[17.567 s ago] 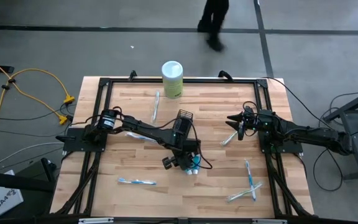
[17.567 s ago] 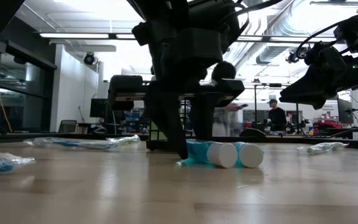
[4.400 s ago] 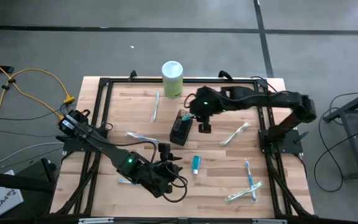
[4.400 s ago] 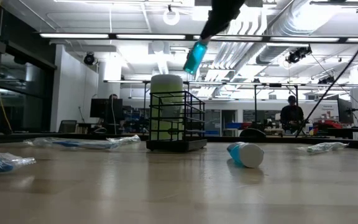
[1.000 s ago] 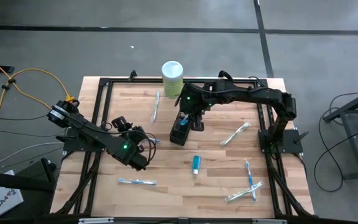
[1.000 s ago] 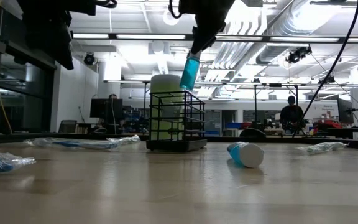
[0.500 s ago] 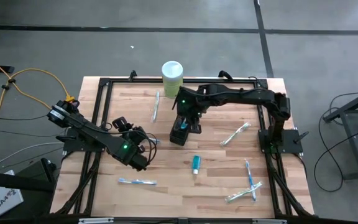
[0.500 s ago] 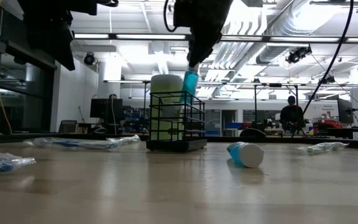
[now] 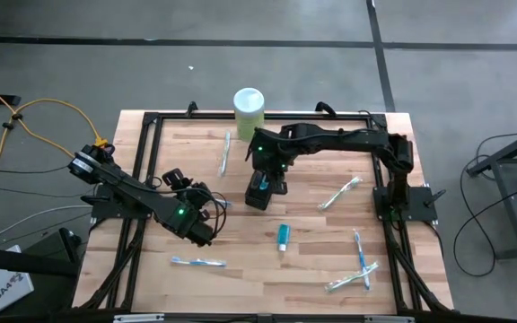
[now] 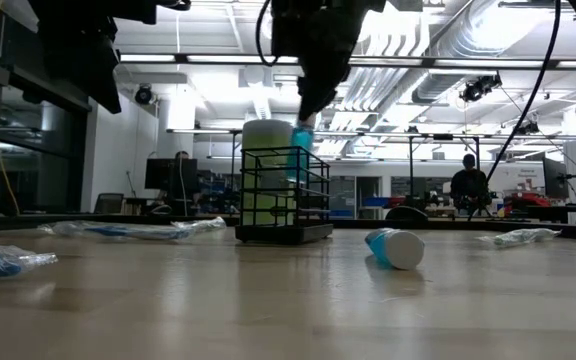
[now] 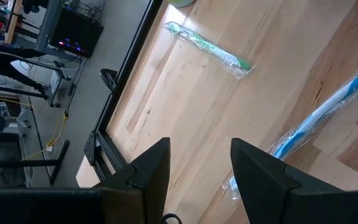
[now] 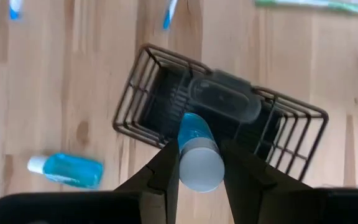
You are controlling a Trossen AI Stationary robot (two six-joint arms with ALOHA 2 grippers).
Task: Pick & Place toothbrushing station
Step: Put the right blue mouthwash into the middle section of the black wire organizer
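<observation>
The tabletop (image 9: 312, 269) carries everything inside a black frame along its edges. The right arm reaches from the right edge across to the middle, and its gripper (image 12: 197, 163) hangs directly over the holder (image 9: 260, 188), which stands upright a little toward the far edge from the centre. The fingers are clamped on a tube (image 12: 198, 154), white cap toward the wrist, teal end pointing down into the holder's open top; in the low view the tube (image 10: 302, 139) sits at rim level. A clear object already lies across the basket's inside; what it is I cannot tell.

The left gripper (image 11: 199, 163) waits with fingers apart above the left half of the tabletop, near a wrapped toothbrush (image 11: 319, 124).

A green canister (image 9: 249, 113) stands at the far edge, just behind the holder. A second tube (image 9: 282, 237) lies on its side nearer the front edge. More wrapped toothbrushes lie scattered toward the right edge and front corners.

The tube looks light, stiff and slick, so a grip across its body near the cap seems best. The holder is probably light and may skid or tip if nudged. The wire rim leaves little room; above and to the front there is open space.
</observation>
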